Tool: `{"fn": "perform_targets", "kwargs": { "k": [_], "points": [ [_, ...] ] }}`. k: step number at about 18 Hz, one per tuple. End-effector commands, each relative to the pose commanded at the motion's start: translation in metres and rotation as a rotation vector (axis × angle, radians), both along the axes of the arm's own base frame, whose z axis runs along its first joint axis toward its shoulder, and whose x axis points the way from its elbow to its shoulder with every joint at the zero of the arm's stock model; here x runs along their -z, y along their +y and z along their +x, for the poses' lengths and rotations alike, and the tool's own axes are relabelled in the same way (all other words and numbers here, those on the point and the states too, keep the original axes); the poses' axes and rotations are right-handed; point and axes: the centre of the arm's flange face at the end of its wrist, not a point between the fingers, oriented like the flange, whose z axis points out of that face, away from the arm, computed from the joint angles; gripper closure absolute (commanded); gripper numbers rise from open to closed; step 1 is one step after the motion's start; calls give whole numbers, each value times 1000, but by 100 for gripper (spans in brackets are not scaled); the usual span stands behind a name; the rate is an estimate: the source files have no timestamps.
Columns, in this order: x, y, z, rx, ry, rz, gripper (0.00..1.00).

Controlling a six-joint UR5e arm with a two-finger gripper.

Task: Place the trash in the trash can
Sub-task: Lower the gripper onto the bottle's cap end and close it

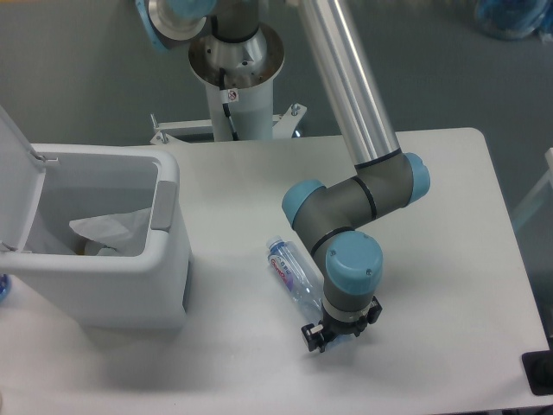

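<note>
The clear bottle [294, 278] lies on its side on the white bench [432, 285], running from 10 o'clock down toward 4 o'clock, blue-red label facing up. Its lower end is hidden beneath the arm's wrist. The hand [338, 335] points straight down over that end; whether its fingers are spread or pinching the bottle cannot be told. The white trash can [130, 285] stands at 9 o'clock, lid raised, with a crumpled white wrapper [108, 230] inside.

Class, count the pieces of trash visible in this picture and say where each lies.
2. A crumpled wrapper inside the trash can; a bottle on the table. More may be hidden.
</note>
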Motion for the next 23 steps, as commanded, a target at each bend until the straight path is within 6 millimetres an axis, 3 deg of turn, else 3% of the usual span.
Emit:
{"fn": "perform_targets", "kwargs": {
  "k": [16, 23],
  "points": [
    [-4, -1, 1, -1, 1, 3, 42],
    [-39, 2, 2, 1, 37, 42, 41]
  ]
}}
